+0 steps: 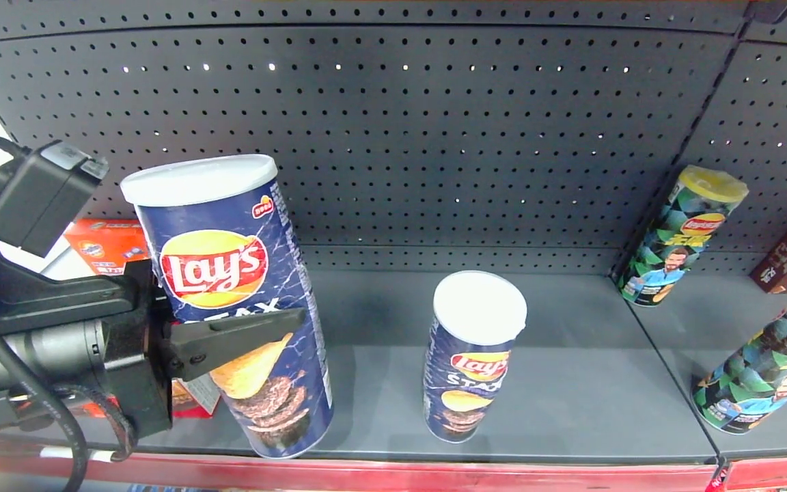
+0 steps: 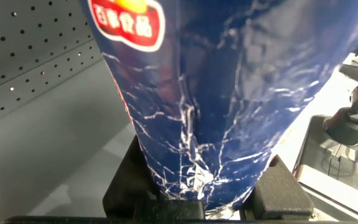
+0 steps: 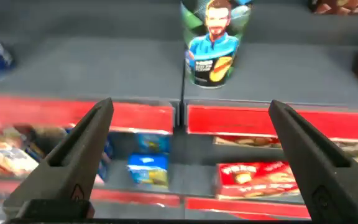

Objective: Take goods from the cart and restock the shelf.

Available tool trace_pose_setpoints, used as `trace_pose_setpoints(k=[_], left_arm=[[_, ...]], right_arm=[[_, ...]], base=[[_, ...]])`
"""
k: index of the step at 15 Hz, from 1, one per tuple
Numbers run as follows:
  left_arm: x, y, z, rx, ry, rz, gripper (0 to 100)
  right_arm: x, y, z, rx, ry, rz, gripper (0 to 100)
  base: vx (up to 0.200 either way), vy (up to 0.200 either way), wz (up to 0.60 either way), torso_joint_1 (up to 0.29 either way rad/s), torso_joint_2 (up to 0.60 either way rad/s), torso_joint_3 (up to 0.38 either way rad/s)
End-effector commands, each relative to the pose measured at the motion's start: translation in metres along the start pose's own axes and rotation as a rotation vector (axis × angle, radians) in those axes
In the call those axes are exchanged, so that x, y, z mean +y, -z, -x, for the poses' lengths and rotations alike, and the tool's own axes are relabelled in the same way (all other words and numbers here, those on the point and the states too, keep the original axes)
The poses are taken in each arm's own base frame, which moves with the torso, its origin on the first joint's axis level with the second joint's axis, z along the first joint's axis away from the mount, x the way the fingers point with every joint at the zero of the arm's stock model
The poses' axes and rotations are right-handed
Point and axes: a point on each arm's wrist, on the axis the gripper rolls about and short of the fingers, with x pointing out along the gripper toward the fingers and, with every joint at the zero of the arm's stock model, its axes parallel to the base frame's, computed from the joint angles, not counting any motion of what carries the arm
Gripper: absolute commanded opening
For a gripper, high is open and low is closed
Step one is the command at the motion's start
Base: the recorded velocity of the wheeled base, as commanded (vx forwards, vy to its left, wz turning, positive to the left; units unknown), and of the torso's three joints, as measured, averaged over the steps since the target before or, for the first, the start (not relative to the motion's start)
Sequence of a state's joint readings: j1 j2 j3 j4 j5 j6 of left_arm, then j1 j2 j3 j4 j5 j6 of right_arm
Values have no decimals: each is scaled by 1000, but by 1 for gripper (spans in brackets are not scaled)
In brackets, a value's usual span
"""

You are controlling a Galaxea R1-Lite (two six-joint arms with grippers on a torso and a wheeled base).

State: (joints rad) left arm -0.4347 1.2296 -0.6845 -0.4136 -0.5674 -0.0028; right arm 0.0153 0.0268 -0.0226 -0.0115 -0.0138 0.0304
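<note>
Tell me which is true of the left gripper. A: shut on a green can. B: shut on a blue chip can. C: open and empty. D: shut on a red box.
B: the left gripper is clamped on the tilted blue chip can, one finger crossing the can's front.

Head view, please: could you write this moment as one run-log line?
left tool: shut on tilted blue can at shelf front | second blue can: standing on shelf | right tool: open, empty
</note>
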Motion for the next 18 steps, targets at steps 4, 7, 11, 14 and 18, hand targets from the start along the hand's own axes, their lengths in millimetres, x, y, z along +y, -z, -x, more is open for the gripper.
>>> trace_pose_setpoints(k=[4, 7, 11, 14, 18], left_arm=[[-2, -2, 3, -10, 1, -5, 0], [-3, -3, 3, -14, 6, -7, 0], [-7, -8, 1, -26, 33, -20, 0], [-9, -8, -3, -23, 56, -47, 0], [5, -5, -23, 19, 40, -132, 0]], right_arm=[[-3, 0, 1, -58, 147, 0, 100], [0, 8, 0, 20, -9, 32, 100], [0, 7, 0, 13, -9, 34, 100], [0, 7, 0, 12, -9, 34, 100], [0, 7, 0, 13, -9, 34, 100]], base=[[0, 0, 0, 0, 0, 0], [0, 0, 0, 0, 0, 0], [0, 0, 0, 0, 0, 0], [0, 0, 0, 0, 0, 0], [0, 0, 0, 0, 0, 0]])
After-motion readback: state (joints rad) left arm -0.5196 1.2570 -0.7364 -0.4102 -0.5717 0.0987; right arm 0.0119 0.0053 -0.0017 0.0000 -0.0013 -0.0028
